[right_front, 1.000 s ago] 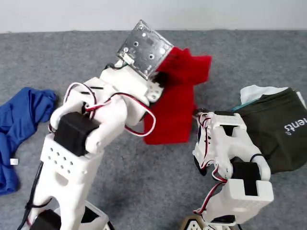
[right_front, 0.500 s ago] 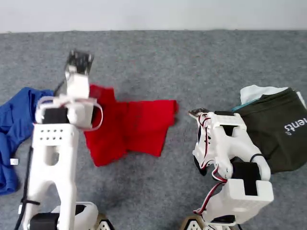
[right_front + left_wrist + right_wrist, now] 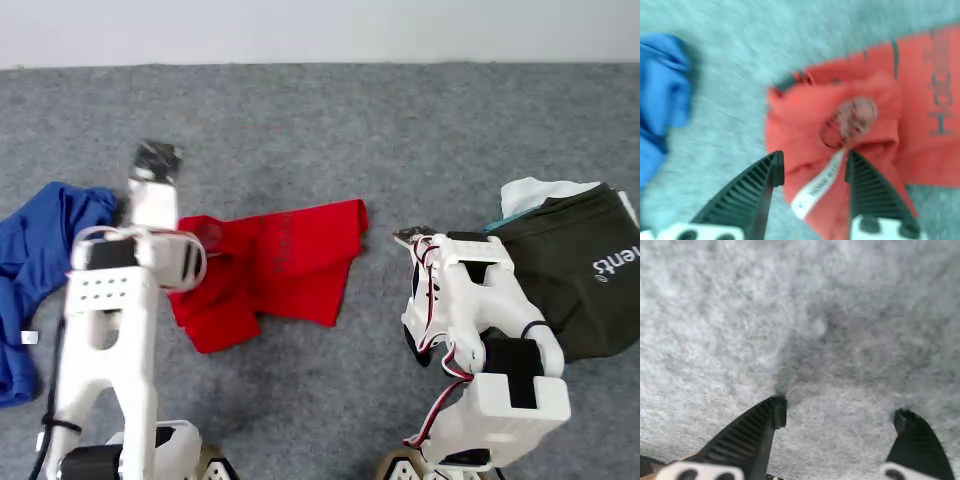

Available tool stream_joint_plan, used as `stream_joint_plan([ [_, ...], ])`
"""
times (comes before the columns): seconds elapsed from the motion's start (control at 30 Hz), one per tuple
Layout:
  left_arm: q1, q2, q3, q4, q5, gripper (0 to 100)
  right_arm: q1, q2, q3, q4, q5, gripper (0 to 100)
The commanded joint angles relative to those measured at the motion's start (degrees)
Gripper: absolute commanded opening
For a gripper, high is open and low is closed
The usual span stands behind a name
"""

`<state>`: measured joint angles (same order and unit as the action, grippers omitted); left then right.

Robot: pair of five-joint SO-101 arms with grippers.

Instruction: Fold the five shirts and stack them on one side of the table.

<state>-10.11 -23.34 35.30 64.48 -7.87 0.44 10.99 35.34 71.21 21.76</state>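
High view: a crumpled red shirt [image 3: 285, 265] lies left of centre on the grey worktop [image 3: 420, 130], the left arm [image 3: 110, 300] over its left edge. A blue shirt [image 3: 40, 260] lies far left; a dark green shirt [image 3: 575, 275] tops a white garment [image 3: 535, 192] far right. Left wrist view: left jaws apart above the red shirt's collar label [image 3: 819, 186]. Right wrist view: right jaws apart over grey worktop.

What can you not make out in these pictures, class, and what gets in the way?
High view: blue shirt cut off by the left edge.
High view: white cloth mostly hidden under the dark green shirt, itself cut by the right edge.
Left wrist view: red shirt label print blurred.
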Motion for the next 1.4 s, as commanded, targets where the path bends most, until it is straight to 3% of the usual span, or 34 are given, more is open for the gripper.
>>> stream_joint_plan([
  [0.0,-3.4,-1.2,-12.4,5.5,0.5,20,1.6,0.9,1.2,-3.7,-0.4,31.8],
  [0.17,-2.3,-1.2,-21.6,25.1,-0.8,20,1.6,0.9,1.2,-3.7,-0.4,31.8],
  [0.27,3.2,-1.3,-15.7,36.4,-8.7,20,1.6,0.9,1.2,-3.7,-0.4,31.8],
  [0.4,8.7,-1.0,-2.9,30.8,-15.6,20,1.6,0.9,1.2,-3.7,-0.4,31.8],
  [0.53,15.4,1.4,4.1,20.4,-13.3,20,1.6,0.9,1.2,-3.7,-0.4,31.8],
  [0.87,17.4,17.3,5.1,3.3,-12.4,20,1.6,0.9,1.2,-3.7,-0.4,31.8],
  [1.07,17.4,28.7,4.8,0.0,-12.4,20,1.6,0.9,1.2,-3.7,-0.4,31.8],
  [1.23,17.4,31.3,-0.9,4.6,-12.4,20,1.6,0.9,1.2,-3.7,-0.4,31.8],
  [1.37,17.3,31.2,-5.9,7.4,-12.7,11,1.6,0.9,1.2,-3.7,-0.4,31.8],
])
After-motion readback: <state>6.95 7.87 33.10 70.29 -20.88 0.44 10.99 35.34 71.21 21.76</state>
